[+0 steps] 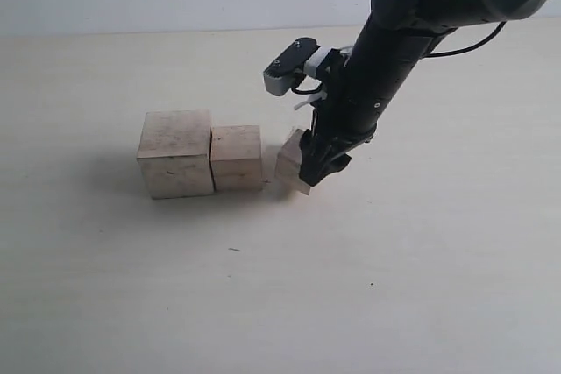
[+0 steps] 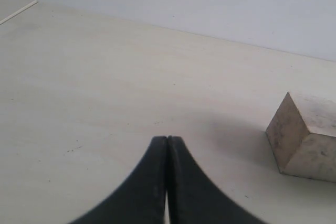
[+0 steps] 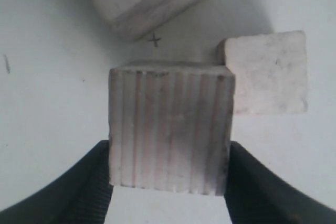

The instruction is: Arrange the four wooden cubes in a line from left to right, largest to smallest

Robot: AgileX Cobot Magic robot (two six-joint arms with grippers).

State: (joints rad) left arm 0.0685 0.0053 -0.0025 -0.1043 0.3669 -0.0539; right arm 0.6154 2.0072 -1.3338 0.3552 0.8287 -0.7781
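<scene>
While the right gripper clasped a tilted cube, the second cube stood just beside it. The left gripper was clenched.

Bright diffuse light, soft shadows; the left tool looks blurred.

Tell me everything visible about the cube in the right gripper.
The held cube is pale beige wood with straight grain stripes across one face. The right gripper has black fingers that clamp two opposite sides. In the exterior view it sits tilted, just right of the second cube in the row, a narrow gap between them; whether it touches the table is unclear.
</scene>
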